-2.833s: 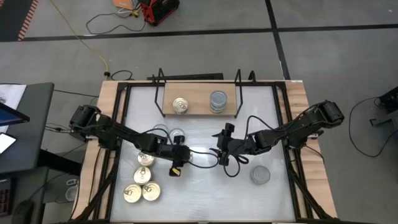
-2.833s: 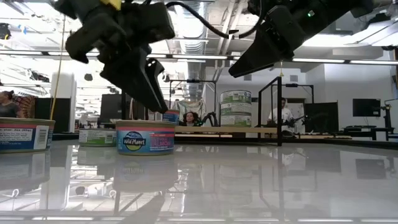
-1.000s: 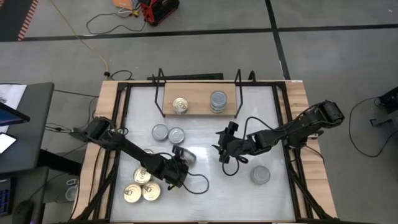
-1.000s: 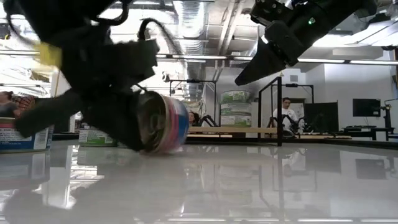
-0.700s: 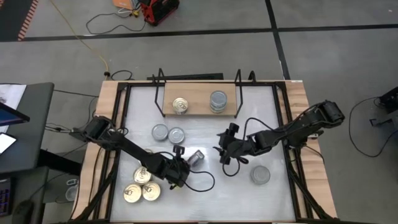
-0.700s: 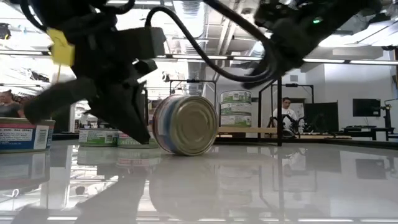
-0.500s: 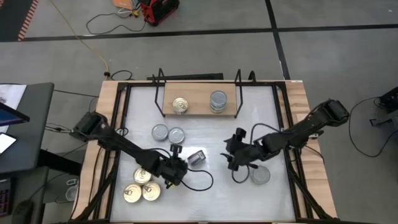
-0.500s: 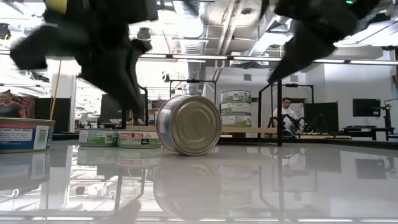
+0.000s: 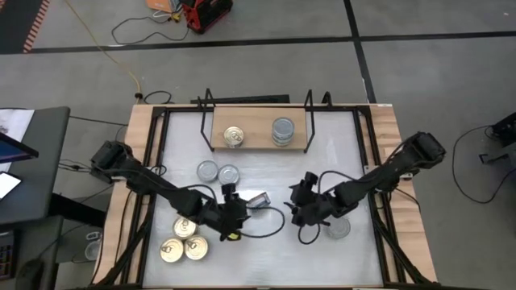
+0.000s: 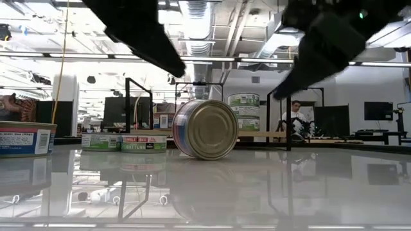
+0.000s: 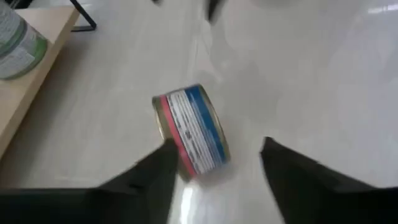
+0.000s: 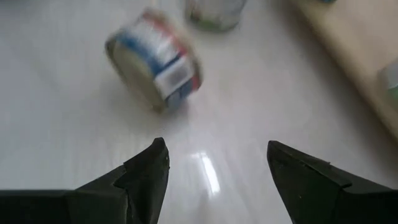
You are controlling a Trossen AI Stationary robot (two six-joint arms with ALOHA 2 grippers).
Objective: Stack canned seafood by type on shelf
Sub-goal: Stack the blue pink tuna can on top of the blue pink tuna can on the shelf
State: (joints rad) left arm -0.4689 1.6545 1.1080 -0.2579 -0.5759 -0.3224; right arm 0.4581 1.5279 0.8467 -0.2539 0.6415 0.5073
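Observation:
One tin (image 9: 256, 200) with a blue, white and red label stands on its rim on the white tabletop, its gold end facing the low view (image 10: 205, 128). My left gripper (image 9: 239, 206) hangs open just left of it and above it; the tin (image 11: 191, 132) shows ahead of the spread fingers. My right gripper (image 9: 297, 201) is open to the tin's right (image 12: 155, 62), apart from it. The shelf (image 9: 256, 145) holds a gold-lid tin (image 9: 234, 135) and stacked silver tins (image 9: 283, 130).
Two silver-lid tins (image 9: 218, 172) sit flat between the shelf and my left arm. Three gold-lid tins (image 9: 185, 243) lie at the near left. A silver tin (image 9: 339, 229) lies under my right arm. The shelf's black wire ends (image 9: 207, 121) stand upright.
My left gripper, which held the labelled tin tipped just above the table, has let it go, opened and risen while rolling its wrist. The tin now stands on its rim and has rolled a little toward the table's right. My right gripper has swung somewhat toward the near edge.

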